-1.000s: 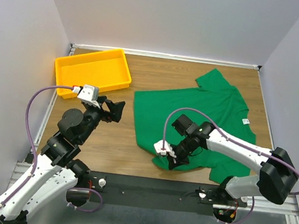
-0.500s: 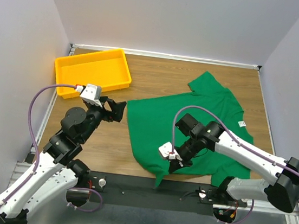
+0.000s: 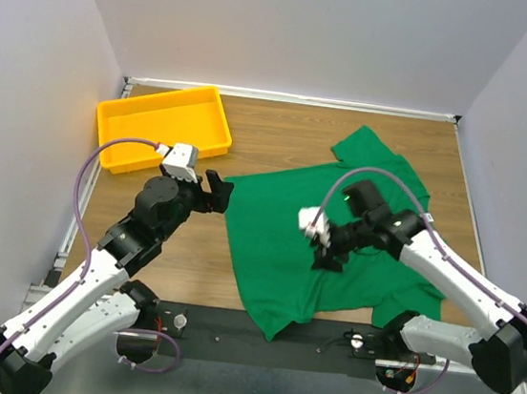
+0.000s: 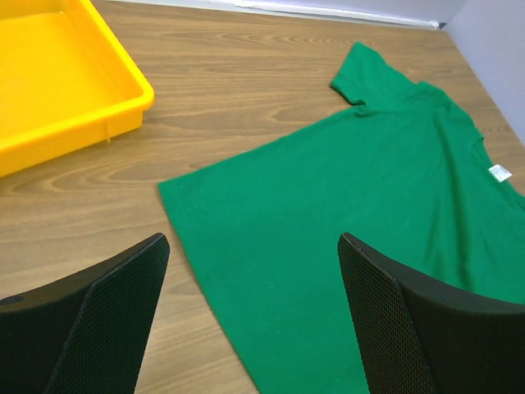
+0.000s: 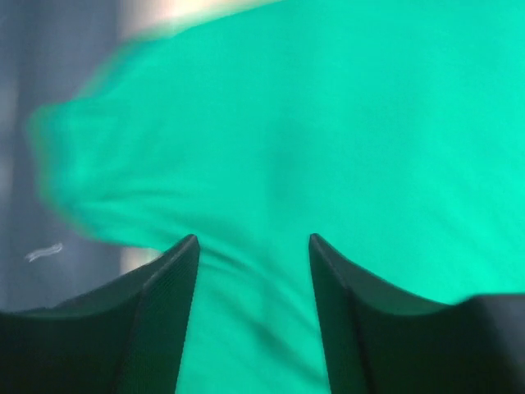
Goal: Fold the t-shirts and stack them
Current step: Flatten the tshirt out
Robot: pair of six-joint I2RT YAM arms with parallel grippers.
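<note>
1. Top view: the right gripper [image 3: 326,255], clenched on the near hem a moment ago, has let go and risen over the t-shirt [image 3: 268,236]. The t-shirt now lies dragged nearer, flat and unfolded, on the bench [image 3: 281,132].
2. Left wrist view: the left gripper [image 4: 253,246] is released and empty, over the t-shirt's left hem.
3. Right wrist view: jaws apart, nothing between them, blurred cloth below. Judgement: positioning done, folding not begun.

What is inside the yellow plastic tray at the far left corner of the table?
Only the bare floor of the yellow rectangular plastic tray shows; no object is seen in it. The left arm's purple cable covers a little of its near edge.
</note>
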